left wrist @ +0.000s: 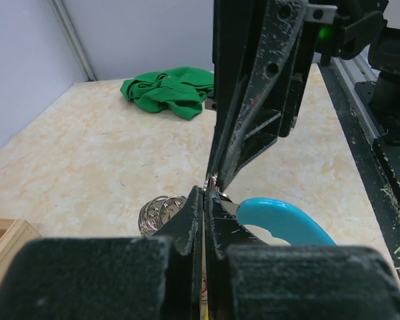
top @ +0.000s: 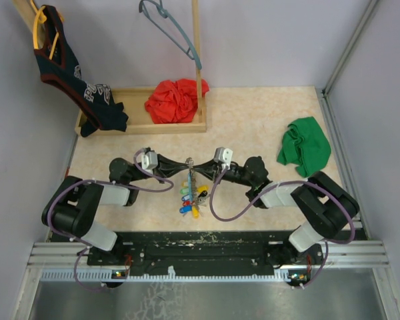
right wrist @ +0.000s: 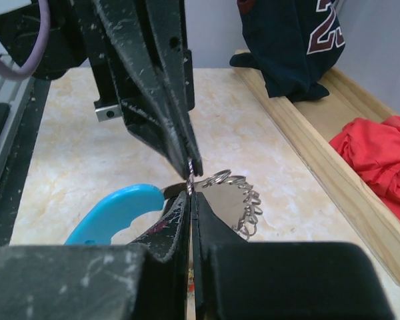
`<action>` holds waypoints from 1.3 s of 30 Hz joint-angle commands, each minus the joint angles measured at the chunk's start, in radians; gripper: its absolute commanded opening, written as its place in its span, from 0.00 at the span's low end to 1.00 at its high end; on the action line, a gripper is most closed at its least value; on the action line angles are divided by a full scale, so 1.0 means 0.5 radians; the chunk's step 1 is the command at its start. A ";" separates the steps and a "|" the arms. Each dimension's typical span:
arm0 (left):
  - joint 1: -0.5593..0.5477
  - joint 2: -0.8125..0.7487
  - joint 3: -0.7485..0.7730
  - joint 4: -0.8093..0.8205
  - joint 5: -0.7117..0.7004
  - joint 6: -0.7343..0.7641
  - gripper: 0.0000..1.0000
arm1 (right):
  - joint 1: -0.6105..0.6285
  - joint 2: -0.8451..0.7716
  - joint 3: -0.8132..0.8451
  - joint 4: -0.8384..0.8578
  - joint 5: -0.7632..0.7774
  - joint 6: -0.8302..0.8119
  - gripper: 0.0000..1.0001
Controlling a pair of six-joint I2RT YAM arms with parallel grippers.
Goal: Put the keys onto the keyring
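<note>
1. Table [top: 253, 120]: from my seat I see both arms reach in from the near edge and meet tip to tip over its middle
2. Wooden tray [top: 140, 128]: at the far left, with a dark jersey [top: 67, 73] hanging down onto its left end and a red cloth [top: 175, 101] inside at its right end
3. Green cloth [top: 305, 147]: crumpled at the right, well apart from the arms
4. Left gripper [left wrist: 205, 200]: jaws pressed together, pinching thin metal of the keyring [left wrist: 280, 220]
5. Right gripper [right wrist: 189, 193]: jaws likewise together on that same metal, its tips touching the left one's
6. Keyring: its light-blue section runs from the pinch toward the near edge
7. Keys [top: 192, 197]: coloured heads bunched just nearside of the grippers; I cannot tell whether they are threaded on
8. Chain of small silver rings [right wrist: 245, 198]: just beyond the pinch, on the far side
</note>
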 commanded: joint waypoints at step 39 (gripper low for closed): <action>-0.037 -0.061 -0.087 0.543 -0.273 -0.078 0.00 | 0.125 -0.812 0.096 -2.606 1.376 0.684 0.00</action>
